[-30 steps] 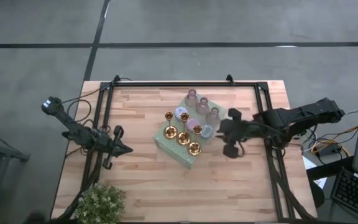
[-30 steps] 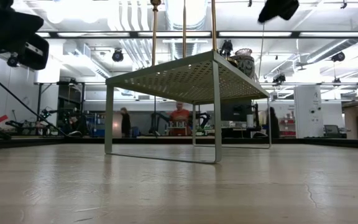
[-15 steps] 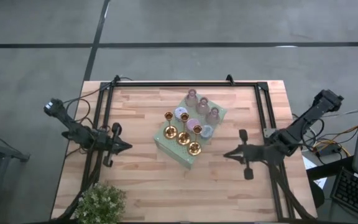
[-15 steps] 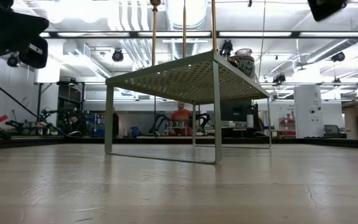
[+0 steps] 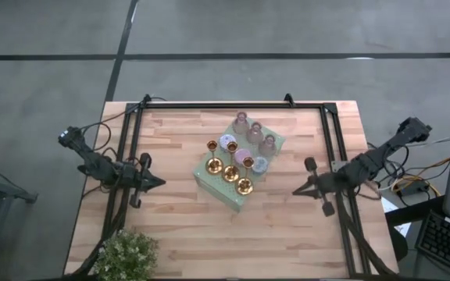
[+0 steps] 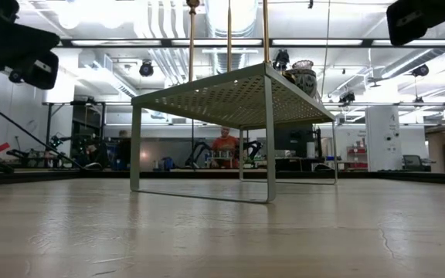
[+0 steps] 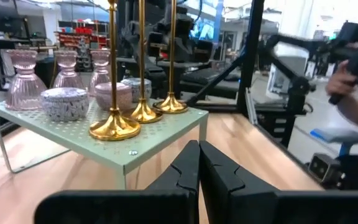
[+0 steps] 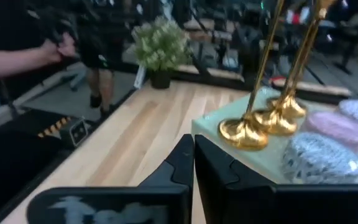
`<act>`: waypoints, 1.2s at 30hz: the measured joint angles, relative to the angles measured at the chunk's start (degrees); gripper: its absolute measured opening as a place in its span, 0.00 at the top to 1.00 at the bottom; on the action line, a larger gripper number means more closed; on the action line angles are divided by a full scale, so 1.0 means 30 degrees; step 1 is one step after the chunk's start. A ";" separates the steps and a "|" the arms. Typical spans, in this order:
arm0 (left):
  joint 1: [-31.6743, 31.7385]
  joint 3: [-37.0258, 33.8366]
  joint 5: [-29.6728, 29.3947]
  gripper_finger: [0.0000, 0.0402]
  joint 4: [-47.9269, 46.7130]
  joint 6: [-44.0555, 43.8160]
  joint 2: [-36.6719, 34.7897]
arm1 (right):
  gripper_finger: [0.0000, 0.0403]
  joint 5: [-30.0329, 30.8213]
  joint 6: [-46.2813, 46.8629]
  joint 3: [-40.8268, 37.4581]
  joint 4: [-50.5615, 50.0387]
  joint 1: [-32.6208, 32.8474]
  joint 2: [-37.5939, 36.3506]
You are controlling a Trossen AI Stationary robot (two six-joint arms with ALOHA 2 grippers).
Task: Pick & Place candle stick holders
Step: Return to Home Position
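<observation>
Gold candlesticks (image 5: 231, 172) on shelf (image 5: 223, 190), well apart from left gripper (image 5: 161, 184), right gripper (image 5: 296, 191); both closed.

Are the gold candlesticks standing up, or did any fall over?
Standing up. The gold candlesticks rise straight from flat bases on the green shelf.

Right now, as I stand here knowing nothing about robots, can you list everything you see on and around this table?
Table: one, pale wood, under everything.
Shelf: one, pale green, perforated, mid-table.
Gold candlesticks: three, shiny, in a row on the shelf.
Glass holders: three, pinkish purple, in a row on the shelf's far side.
Round candles: three, lilac-patterned, pink, pale blue, between those rows.
Plant: one, green, table corner on the left arm's side.
Person: one, orange top, in the room behind.
Left gripper: dark, shut, empty, left of the shelf.
Right gripper: dark, shut, empty, right of the shelf.
</observation>
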 joint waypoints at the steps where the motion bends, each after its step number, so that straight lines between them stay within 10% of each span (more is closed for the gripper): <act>1: 0.0000 -0.0034 -0.0012 0.98 0.0062 -0.0235 0.0006 | 0.98 -0.0490 -0.0273 -0.0169 -0.0110 -0.0320 -0.0664; 8: 0.0000 -0.0074 -0.0004 0.98 -0.0026 -0.0304 -0.0007 | 0.98 -0.3772 -0.0876 -0.1523 -0.0542 -0.2015 -0.4828; 36: 0.0015 -0.0074 -0.0718 0.98 -0.0324 0.0959 0.0066 | 0.98 -0.2303 -0.0211 -0.3308 -0.3242 -0.3137 -0.9362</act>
